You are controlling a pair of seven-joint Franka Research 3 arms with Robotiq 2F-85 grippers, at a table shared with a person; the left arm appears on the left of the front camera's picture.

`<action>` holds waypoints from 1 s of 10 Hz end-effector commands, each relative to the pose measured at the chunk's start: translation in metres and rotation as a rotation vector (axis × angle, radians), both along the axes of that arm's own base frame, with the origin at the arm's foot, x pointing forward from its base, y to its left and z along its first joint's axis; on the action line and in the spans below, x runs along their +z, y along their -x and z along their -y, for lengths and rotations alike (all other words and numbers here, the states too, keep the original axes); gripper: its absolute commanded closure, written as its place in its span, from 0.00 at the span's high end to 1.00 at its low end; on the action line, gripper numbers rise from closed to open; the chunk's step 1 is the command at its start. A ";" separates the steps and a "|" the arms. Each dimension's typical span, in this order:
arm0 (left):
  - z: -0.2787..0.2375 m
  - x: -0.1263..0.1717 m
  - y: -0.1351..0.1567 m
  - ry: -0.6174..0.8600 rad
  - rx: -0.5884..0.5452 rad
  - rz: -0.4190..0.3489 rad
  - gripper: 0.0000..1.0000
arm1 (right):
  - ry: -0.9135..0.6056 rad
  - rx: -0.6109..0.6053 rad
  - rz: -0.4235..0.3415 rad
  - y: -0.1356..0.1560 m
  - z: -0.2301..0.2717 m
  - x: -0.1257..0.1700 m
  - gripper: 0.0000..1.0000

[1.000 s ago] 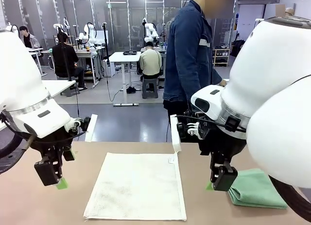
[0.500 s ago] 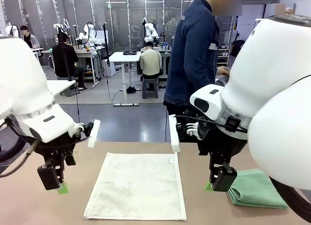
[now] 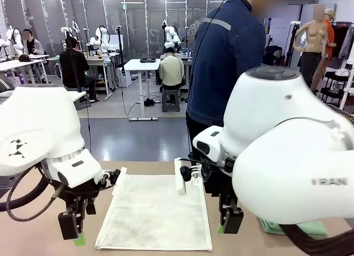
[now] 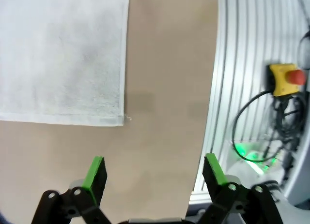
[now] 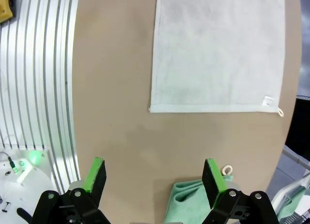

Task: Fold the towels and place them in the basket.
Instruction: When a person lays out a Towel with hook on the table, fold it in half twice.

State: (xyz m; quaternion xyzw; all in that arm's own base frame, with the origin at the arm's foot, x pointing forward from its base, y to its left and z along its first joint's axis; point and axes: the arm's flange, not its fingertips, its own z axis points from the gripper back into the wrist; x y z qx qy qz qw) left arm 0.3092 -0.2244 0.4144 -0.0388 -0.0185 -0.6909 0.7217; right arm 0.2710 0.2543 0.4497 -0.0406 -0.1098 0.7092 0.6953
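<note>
Where the cream towel (image 3: 157,212) lies: flat and unfolded, mid-table (image 3: 22,236); I use it as ref for all below.
Towel edges: all straight, corners out; small tag (image 5: 267,101) at one corner.
Green towel (image 3: 318,228): folded, on the table right of the cream towel, clear gap between them, partly behind my R arm.
L gripper (image 3: 74,234): jaws wide apart, nothing in them; low over bare table just off the cream towel's near-left corner, not touching.
R gripper (image 3: 229,223): jaws wide apart, empty; just off the cream towel's right edge, between it and the green towel.
Open room: bare tabletop left of the cream towel and along its near edge.
Limit: ribbed alu rail (image 4: 242,88) bounds the table on my side of the cream towel; e-stop box (image 4: 285,79) beyond it.
Person (image 3: 221,62): stands past the cream towel's far edge.
</note>
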 end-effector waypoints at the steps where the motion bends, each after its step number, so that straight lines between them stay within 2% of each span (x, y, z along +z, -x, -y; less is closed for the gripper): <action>1: -0.006 -0.030 -0.010 0.076 0.010 -0.020 1.00 | -0.049 -0.028 -0.011 0.002 0.006 -0.041 1.00; 2: -0.009 -0.045 -0.013 0.100 0.002 -0.029 1.00 | -0.063 -0.025 -0.037 -0.003 0.006 -0.054 1.00; 3: -0.009 -0.056 -0.013 0.114 -0.034 0.002 1.00 | -0.048 -0.026 -0.045 -0.008 0.004 -0.068 1.00; 5: -0.010 -0.073 -0.014 0.127 -0.018 0.004 1.00 | -0.049 -0.023 -0.046 -0.020 0.004 -0.096 1.00; 10: -0.006 -0.094 -0.021 0.098 -0.020 0.029 1.00 | -0.046 -0.028 -0.053 -0.034 0.012 -0.142 1.00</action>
